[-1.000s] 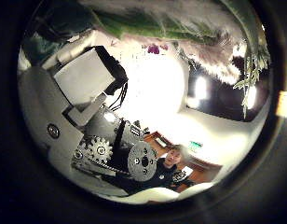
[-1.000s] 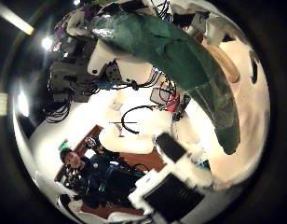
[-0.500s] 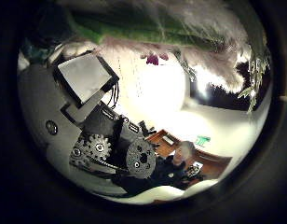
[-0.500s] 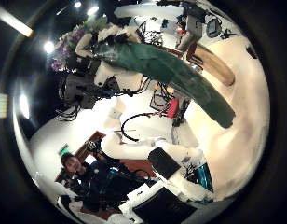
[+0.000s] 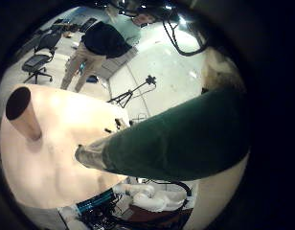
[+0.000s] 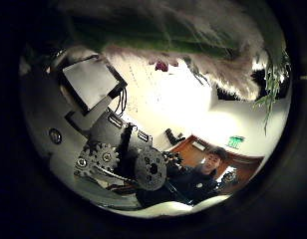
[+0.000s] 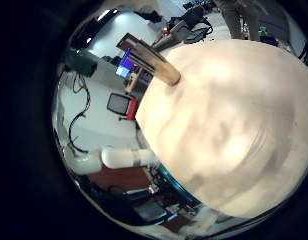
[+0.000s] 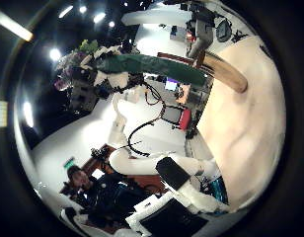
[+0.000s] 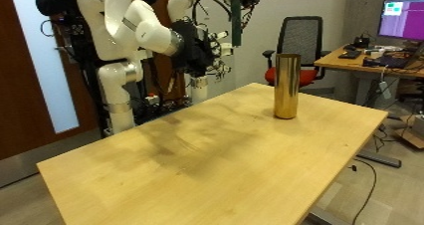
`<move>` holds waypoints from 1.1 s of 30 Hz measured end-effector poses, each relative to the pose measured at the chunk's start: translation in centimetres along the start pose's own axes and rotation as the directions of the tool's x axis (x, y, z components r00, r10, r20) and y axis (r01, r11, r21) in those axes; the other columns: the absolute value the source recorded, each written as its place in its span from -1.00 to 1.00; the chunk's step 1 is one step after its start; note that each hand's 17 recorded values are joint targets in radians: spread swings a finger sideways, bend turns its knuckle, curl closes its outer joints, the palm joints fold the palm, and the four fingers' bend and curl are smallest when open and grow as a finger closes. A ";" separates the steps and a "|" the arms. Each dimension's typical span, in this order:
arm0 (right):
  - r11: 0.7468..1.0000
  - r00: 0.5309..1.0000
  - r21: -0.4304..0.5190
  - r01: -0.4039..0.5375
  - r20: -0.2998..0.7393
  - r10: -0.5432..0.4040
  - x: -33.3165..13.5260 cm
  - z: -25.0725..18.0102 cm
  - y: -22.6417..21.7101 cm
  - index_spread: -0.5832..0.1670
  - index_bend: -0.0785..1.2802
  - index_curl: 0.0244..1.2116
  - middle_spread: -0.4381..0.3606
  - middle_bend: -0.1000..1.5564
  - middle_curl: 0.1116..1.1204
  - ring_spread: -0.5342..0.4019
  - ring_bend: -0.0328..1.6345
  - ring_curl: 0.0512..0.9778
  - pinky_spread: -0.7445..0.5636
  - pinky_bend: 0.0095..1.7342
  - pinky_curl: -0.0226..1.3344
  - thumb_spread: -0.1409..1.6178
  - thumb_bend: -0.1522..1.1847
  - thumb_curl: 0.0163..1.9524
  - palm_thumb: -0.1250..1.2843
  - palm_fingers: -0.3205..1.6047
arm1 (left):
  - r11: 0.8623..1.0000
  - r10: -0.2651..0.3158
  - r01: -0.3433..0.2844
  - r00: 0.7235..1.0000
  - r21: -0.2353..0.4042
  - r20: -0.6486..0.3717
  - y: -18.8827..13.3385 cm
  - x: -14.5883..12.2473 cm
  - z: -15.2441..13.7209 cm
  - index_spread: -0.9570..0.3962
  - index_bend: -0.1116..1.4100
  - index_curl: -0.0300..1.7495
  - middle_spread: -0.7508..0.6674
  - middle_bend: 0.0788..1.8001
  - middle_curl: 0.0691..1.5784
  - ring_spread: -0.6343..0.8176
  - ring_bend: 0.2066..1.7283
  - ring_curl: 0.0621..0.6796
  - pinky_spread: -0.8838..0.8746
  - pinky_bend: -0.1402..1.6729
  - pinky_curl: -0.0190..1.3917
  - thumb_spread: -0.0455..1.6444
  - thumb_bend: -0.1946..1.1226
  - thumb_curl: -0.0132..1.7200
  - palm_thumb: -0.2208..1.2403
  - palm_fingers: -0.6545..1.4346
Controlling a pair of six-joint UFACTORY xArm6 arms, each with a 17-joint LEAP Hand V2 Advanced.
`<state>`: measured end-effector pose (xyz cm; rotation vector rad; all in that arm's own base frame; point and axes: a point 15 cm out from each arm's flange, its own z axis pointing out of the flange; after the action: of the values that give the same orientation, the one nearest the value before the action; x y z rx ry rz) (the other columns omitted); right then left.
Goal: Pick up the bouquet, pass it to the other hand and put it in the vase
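High above the table's far edge, the bouquet (image 9: pixel 237 24) hangs in a dark green wrap, flowers uppermost. My left hand (image 8: pixel 83 81) is shut on it. The wrap (image 5: pixel 176 134) fills the left little finger side palm view, and pale fronds and a purple bloom (image 6: pixel 161 64) hang close in the left thumb side view. My right hand (image 9: pixel 199 48) is lower and apart from the bouquet (image 8: pixel 142 64), fingers relaxed and empty. The tall gold vase (image 9: pixel 285 86) stands upright near the table's far corner and also shows in three palm views.
The wooden table (image 9: pixel 199 155) is bare apart from the vase. Behind it stand an office chair (image 9: pixel 305 41) and a desk with a monitor (image 9: pixel 402 21). The white arm bodies (image 9: pixel 126 26) crowd the space behind the table's far edge.
In the right thumb side view the bouquet has shrunk and drawn away, so my right hand and the bouquet have separated. My left hand keeps hold of it.
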<state>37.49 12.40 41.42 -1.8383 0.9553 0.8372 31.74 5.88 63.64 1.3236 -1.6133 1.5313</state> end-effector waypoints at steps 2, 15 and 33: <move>1.000 1.000 0.004 -0.010 -0.002 0.010 0.6 0.1 0.0 -0.56 -0.68 -0.69 0.34 -0.67 -0.69 0.60 -0.47 -0.59 0.79 -0.35 -0.46 0.28 -0.81 -0.67 -0.10 -0.74 | 1.000 0.003 -0.004 1.000 0.022 0.019 -0.5 0.0 -1.5 -0.52 -0.61 0.82 -0.84 0.00 0.50 -0.69 0.62 0.74 -0.68 0.40 -0.06 -0.80 -0.73 0.07 0.93 0.63; 0.990 0.993 0.109 -0.086 0.085 0.077 3.4 -1.1 -1.0 -0.56 -0.69 -0.73 0.35 -0.67 -0.72 0.58 -0.50 -0.58 0.76 -0.37 -0.49 0.27 -0.81 -0.67 -0.04 -0.74 | 0.992 0.026 -0.032 0.998 0.118 0.056 -3.2 -2.5 -7.4 -0.42 -0.61 0.87 -0.85 -0.01 0.50 -0.69 0.62 0.74 -0.69 0.38 -0.04 -0.81 -0.73 0.10 0.93 0.64; 0.985 0.989 0.120 -0.121 0.094 0.110 5.3 -1.5 -0.8 -0.52 -0.68 -0.72 0.35 -0.67 -0.72 0.56 -0.48 -0.55 0.75 -0.35 -0.50 0.27 -0.81 -0.65 0.02 -0.72 | 0.992 -0.007 0.002 0.999 0.123 0.043 -6.9 -7.3 -7.6 -0.27 -0.61 0.91 -0.85 -0.01 0.51 -0.69 0.61 0.74 -0.69 0.37 -0.03 -0.80 -0.73 0.12 0.91 0.64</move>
<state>40.99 9.84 37.86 -1.6389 1.0433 0.8995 38.85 16.03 61.54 1.4341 -1.5628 1.6322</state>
